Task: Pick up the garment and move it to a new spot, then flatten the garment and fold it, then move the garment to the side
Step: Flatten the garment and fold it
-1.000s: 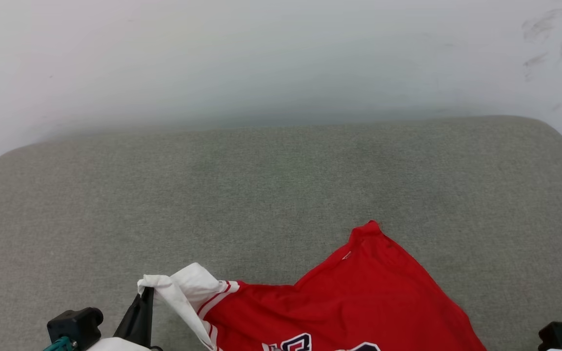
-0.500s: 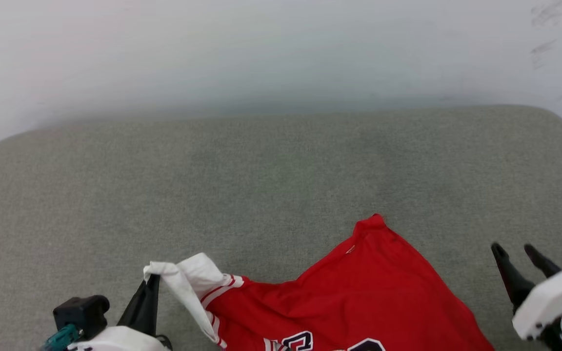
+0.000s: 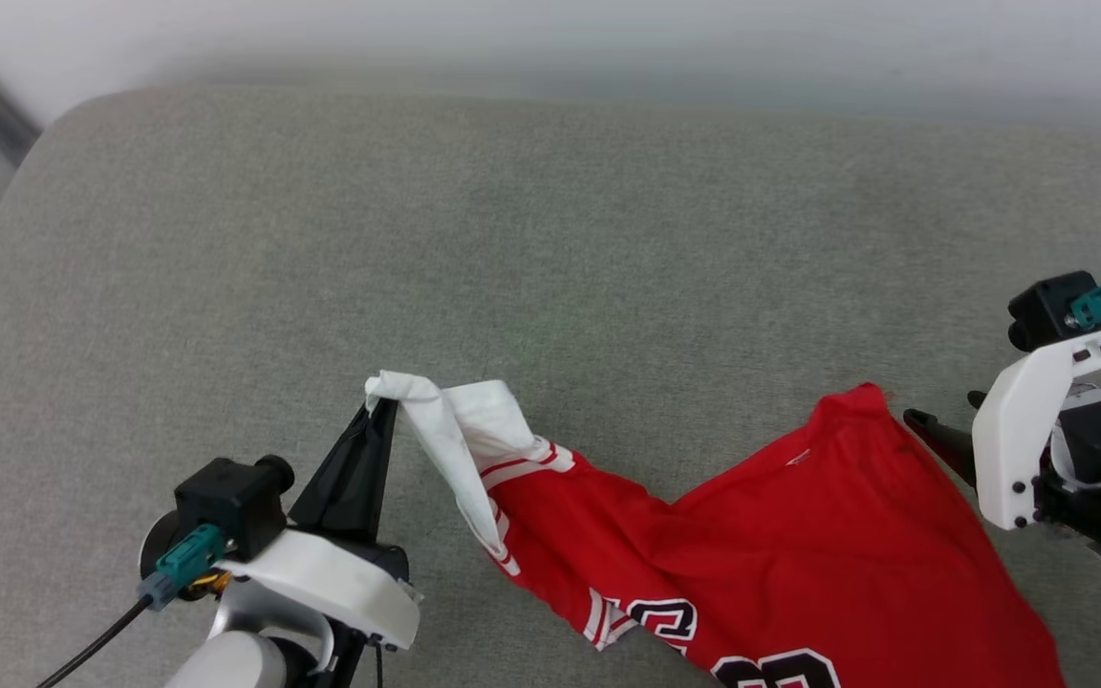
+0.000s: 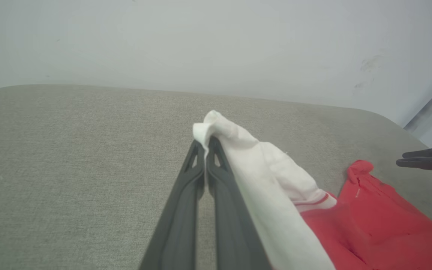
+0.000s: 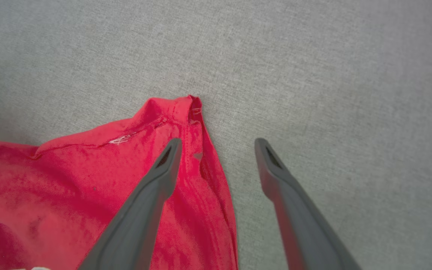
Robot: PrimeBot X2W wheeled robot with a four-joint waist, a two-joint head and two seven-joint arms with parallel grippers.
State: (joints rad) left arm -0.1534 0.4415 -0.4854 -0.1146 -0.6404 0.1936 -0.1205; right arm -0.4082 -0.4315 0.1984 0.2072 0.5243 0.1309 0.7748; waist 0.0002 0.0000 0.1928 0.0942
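Observation:
The garment (image 3: pixel 799 545), a red jersey with a white sleeve and striped trim, lies crumpled on the grey cushion at the lower right of the head view. My left gripper (image 3: pixel 384 409) is shut on the tip of the white sleeve (image 4: pixel 268 176) and holds it a little above the cushion; the left wrist view shows the left gripper (image 4: pixel 204 144) pinching the cloth. My right gripper (image 3: pixel 942 409) stands open just right of the garment's raised red corner. In the right wrist view the right gripper (image 5: pixel 219 141) straddles the red edge (image 5: pixel 186 112), with one finger over the cloth and nothing held.
A wide grey padded cushion (image 3: pixel 550 239) carries everything, with a rounded far-left corner. A pale wall (image 4: pixel 216 41) rises behind it. The garment's lower part runs out of the head view's bottom edge.
The head camera has tilted down and turned. My right gripper has opened and come in beside the red corner. The left gripper still holds the sleeve.

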